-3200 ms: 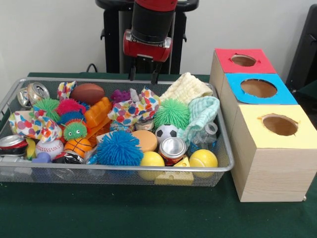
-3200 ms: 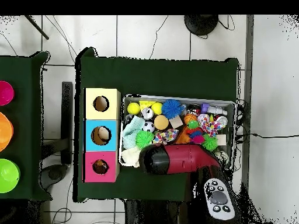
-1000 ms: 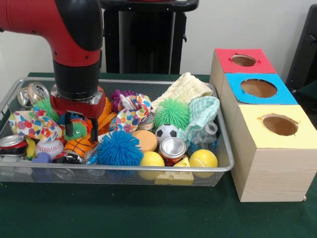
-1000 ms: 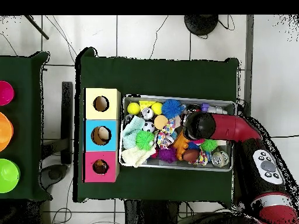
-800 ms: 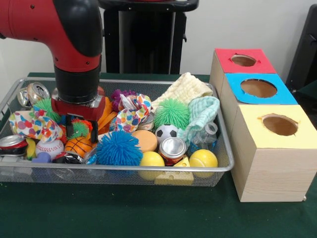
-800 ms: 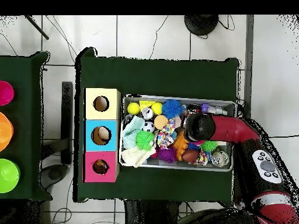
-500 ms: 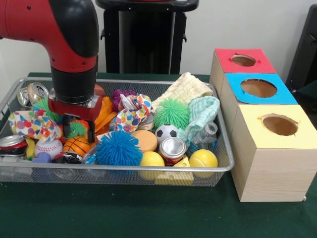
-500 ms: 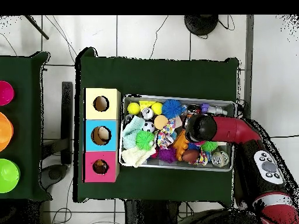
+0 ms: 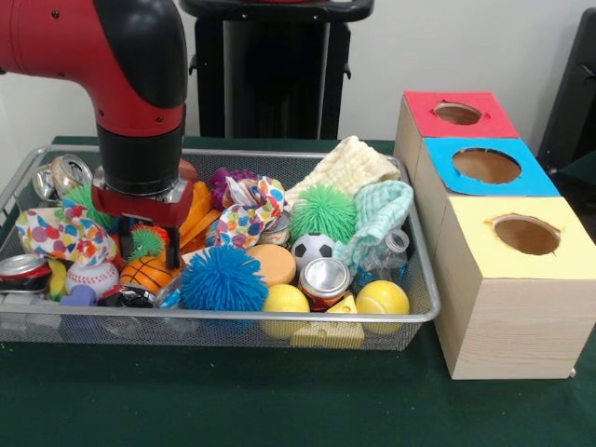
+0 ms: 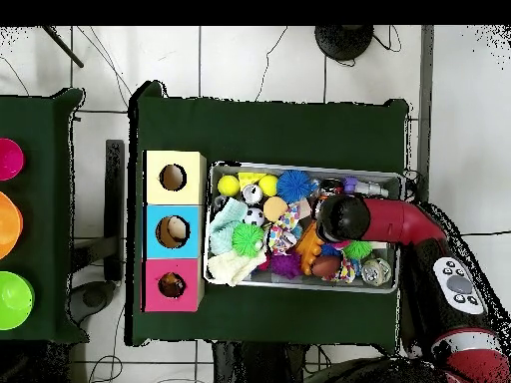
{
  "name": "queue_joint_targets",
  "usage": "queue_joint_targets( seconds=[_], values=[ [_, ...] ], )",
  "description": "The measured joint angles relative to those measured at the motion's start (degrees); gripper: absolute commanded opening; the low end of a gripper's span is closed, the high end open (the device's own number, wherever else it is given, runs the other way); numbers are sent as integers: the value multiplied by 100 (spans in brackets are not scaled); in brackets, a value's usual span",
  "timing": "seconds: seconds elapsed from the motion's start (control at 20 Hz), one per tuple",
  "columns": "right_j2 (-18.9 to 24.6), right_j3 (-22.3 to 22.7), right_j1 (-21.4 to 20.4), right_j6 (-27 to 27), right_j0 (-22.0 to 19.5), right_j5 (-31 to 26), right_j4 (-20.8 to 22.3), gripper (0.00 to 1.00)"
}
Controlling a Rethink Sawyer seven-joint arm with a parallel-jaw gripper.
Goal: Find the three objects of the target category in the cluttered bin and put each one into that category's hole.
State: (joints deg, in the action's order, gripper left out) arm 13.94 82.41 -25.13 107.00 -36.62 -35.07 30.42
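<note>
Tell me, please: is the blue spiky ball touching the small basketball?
Cannot tell. In the front view the blue spiky ball and the small basketball lie side by side, spines reaching toward it, but no contact or gap shows plainly.

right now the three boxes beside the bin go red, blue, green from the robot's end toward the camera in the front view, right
Not quite. The front view shows the nearest box has a yellow top, not green. The red box and blue box are as you said, all beside the wire bin.
</note>
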Motion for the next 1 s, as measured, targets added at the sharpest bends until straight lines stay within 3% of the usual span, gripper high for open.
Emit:
queue_joint_targets(
  seconds=[0.35,0.8,1.0],
  values=[
    [93,-95,-85,-28,-2,-329,4,100],
    [436,-400,-605,-456,-54,-1840,6,100],
    [560,-527,-793,-653,-139,-2045,6,100]
  ],
)
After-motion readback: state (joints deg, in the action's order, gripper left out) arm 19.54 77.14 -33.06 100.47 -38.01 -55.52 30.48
